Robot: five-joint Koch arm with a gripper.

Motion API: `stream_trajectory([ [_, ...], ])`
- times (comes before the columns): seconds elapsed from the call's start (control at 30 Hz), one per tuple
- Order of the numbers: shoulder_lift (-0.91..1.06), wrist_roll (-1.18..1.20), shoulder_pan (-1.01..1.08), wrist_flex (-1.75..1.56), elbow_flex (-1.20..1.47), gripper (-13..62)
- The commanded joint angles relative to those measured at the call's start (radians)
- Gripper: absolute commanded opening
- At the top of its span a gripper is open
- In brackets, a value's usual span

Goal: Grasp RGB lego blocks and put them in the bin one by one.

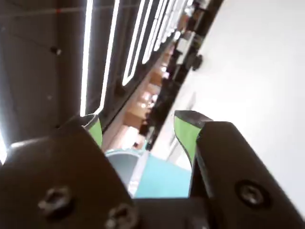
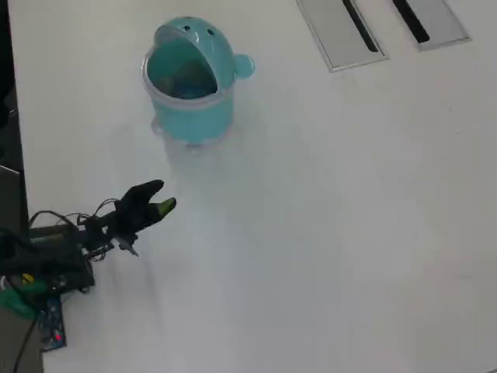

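The light teal bin point(image 2: 190, 78) stands upright on the white table point(image 2: 326, 217) at the upper left of the overhead view, its hooded mouth facing down-left. In the wrist view the bin point(image 1: 159, 179) shows low between the jaws. My gripper point(image 2: 163, 196) hovers below the bin in the overhead view, apart from it and pointing right, past it. In the wrist view the gripper point(image 1: 140, 129) is open, its green pads point(image 1: 186, 133) wide apart with nothing between them. No lego blocks show on the table; the inside of the bin is too dim to read.
Two grey slotted panels point(image 2: 342, 31) point(image 2: 431, 19) are set into the table at the top right. The arm's base with its cables point(image 2: 46, 260) sits at the table's left edge, next to a dark drop-off.
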Motion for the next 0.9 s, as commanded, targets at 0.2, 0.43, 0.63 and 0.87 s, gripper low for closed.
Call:
stream_trajectory([
  [0.2,0.018,0.072,0.064,-0.242,0.071,30.1],
  [0.43,0.023,0.071,0.074,-0.331,0.175,30.1],
  [0.63,0.025,0.071,0.089,-0.431,0.298,30.1],
  [0.87,0.031,0.071,0.130,-0.476,0.393,31.5],
])
